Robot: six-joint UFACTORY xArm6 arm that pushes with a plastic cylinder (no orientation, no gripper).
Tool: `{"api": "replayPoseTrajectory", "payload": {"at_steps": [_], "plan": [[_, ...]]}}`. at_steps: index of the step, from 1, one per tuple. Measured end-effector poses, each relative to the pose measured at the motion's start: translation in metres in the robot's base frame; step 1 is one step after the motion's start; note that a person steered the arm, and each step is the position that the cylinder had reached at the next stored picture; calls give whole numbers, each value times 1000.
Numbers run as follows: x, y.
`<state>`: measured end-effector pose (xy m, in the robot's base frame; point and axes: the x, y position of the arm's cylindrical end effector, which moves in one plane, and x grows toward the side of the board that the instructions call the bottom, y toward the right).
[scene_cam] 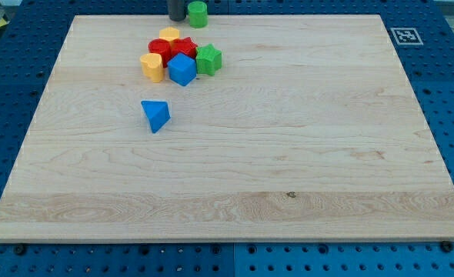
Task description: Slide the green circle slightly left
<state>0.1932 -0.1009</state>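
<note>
The green circle (198, 14) stands at the board's top edge, left of centre. My tip (178, 18), the lower end of a dark rod coming in from the view's top, sits right beside the green circle on its left; I cannot tell if they touch. Below them lies a tight cluster: a yellow block (169, 35), two red blocks (159, 50) (184, 48), a green star (208, 58), a yellow block (151, 67) and a blue block (181, 69). A blue triangle (155, 115) lies apart, lower down.
The wooden board (288, 154) rests on a blue perforated table. A black-and-white marker (405, 35) sits off the board's top right corner.
</note>
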Motion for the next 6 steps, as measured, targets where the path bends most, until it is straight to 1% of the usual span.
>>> {"api": "replayPoseTrajectory", "payload": {"at_steps": [1,2,3,4,5,6], "plan": [[-1,12],[0,66],[3,73],[62,85],[90,128],[82,213]]}}
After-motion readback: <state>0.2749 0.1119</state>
